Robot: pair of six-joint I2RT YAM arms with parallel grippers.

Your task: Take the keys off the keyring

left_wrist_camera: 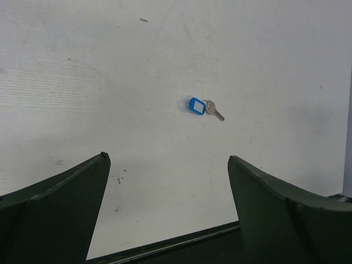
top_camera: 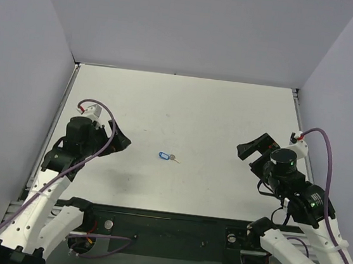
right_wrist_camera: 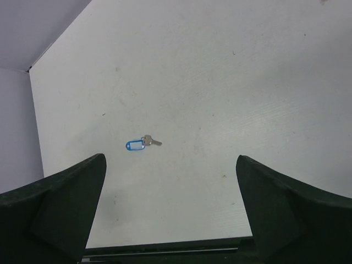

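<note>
Inspector: Keyring (left_wrist_camera: 196, 105) position?
Operator: Flat on the table (top_camera: 230, 112), with the key (left_wrist_camera: 214, 111) attached, just to its right.
Inspector: Grippers?
Operator: Left gripper (left_wrist_camera: 168, 157) to the keyring's left, right gripper (right_wrist_camera: 170, 157) to its right. Both are well apart from it, spread wide and holding nothing. I judge the left one is approaching it alone.
</note>
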